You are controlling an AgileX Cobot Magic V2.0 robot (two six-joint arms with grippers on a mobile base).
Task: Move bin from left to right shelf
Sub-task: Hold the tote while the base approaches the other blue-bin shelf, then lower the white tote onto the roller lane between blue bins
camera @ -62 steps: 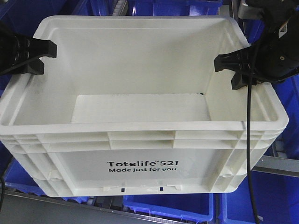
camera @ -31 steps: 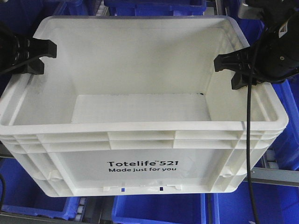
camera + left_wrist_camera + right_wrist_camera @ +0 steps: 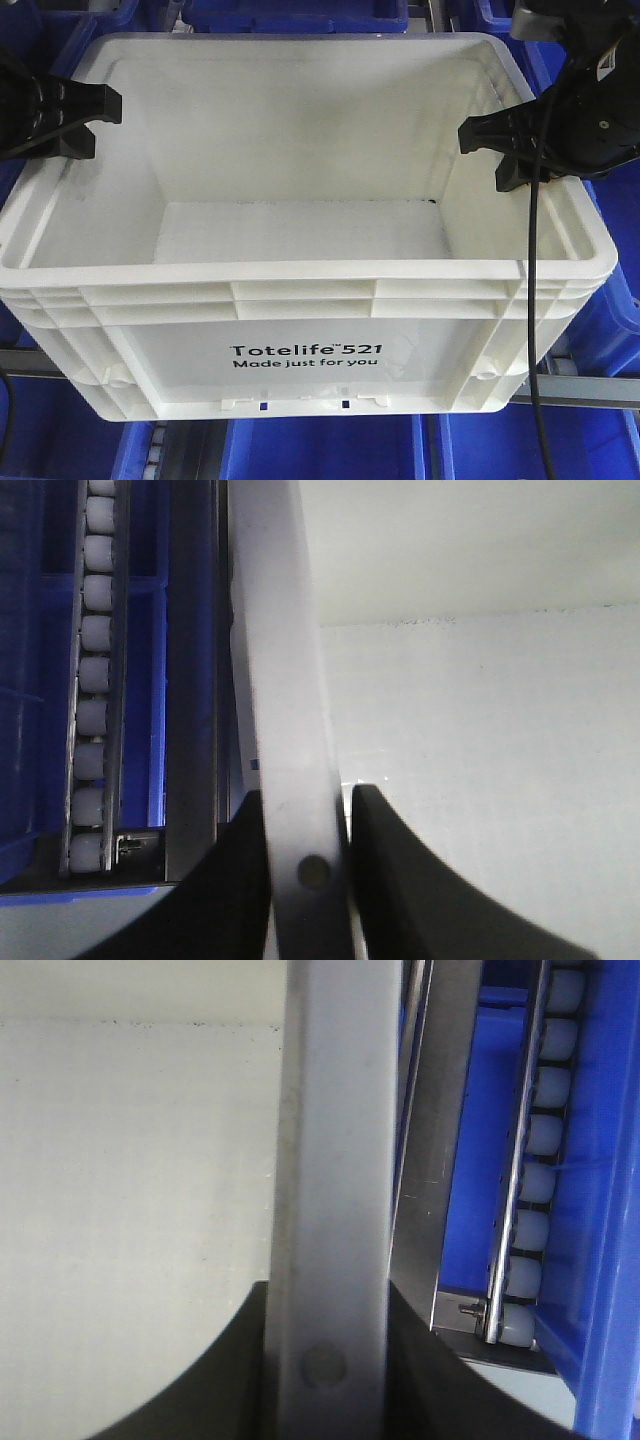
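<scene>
1. Bin [image 3: 310,360]: white crate with a ribbed rim and black "Totelife 521 Made just for you" print on the near side. It fills most of the front view, level, open top up.
2. Location: it sits between the two grippers, in front of and above the blue bins [image 3: 330,455]. A grey shelf rail [image 3: 585,390] runs left to right behind its lower right corner. I cannot tell from here whether the base rests on anything.
3. Left gripper [image 3: 98,128]: on the rim of the left short wall, toward the far end. One jaw reaches inside the crate and the other stays outside.
4. Left wrist view confirms this. The black fingers [image 3: 420,880] sit on both sides of the white wall and touch it, with no visible gap. It is clamped on the bin wall.
5. Right gripper [image 3: 485,160]: mirror case on the right short wall, again toward the far end, straddling the rim.
6. Right wrist view: the fingers [image 3: 200,1380] press both faces of the wall, with a small round mark on the rim between them. It is clamped on the bin as well.
7. Black cable [image 3: 533,300]: hangs from the right arm, crosses the near right corner of the rim and runs down past the side of the crate.
8. Left roller track [image 3: 92,680]: a row of white rollers in a metal channel, just outside the left wall, with blue plastic around it.
9. Right roller track [image 3: 535,1180]: the same type, just outside the right wall, beside a bare metal strip and blue plastic.
</scene>
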